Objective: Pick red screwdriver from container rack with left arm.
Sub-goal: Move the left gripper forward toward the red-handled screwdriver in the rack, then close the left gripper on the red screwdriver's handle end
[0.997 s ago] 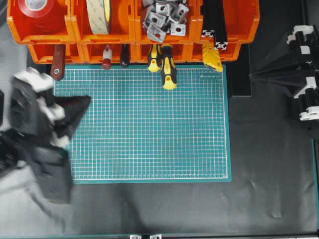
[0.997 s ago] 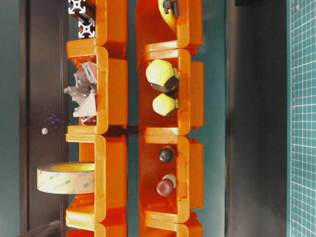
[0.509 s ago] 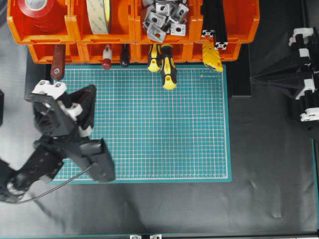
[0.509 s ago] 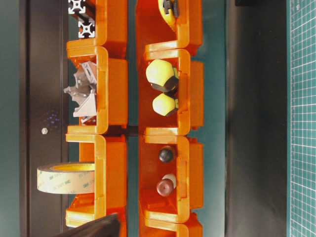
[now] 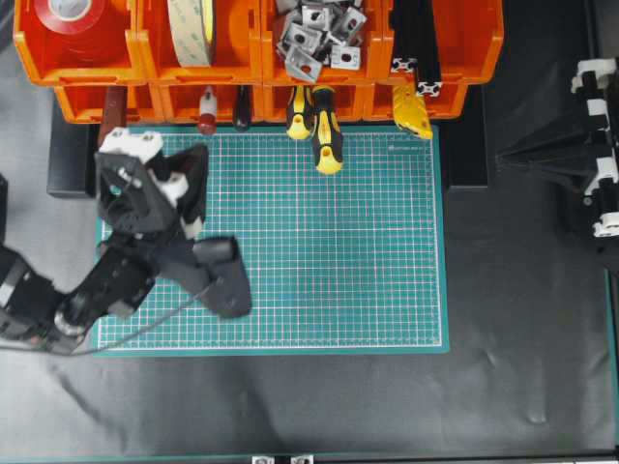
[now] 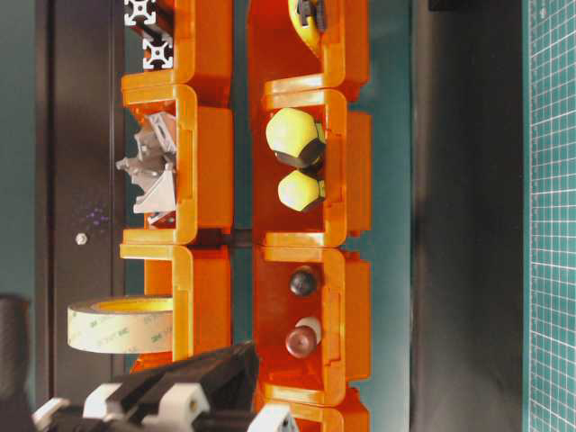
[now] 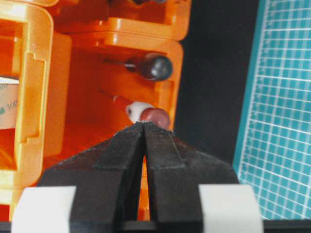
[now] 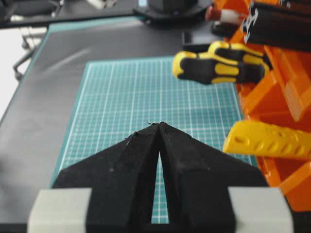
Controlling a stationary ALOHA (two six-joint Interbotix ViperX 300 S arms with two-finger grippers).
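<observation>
Overhead looks straight down; table-level faces the container rack [image 6: 306, 180] closely; wrist views share the cutting mat [image 8: 121, 107].

Container rack [image 5: 242, 58]: bright orange. Red screwdriver [image 7: 146, 114]: red handle, white band. Cutting mat [image 5: 338, 251]: green, white grid; tabletop [image 5: 522, 319]: black.

A green cutting mat [image 5: 319, 251] with a white grid lies on a black table cover [image 5: 503, 387]. 2 yellow-and-black screwdrivers [image 5: 319, 121] stick out onto the mat's top edge, side by side. A black-handled tool [image 5: 242, 111] stands left of them. A yellow plastic piece [image 5: 413, 111] pokes out near the mat's top right corner. Higher up sit a red tape roll [image 5: 73, 21], a beige tape roll [image 5: 191, 29], a heap of grey metal brackets [image 5: 314, 34] and black aluminium bars [image 5: 418, 48].
</observation>
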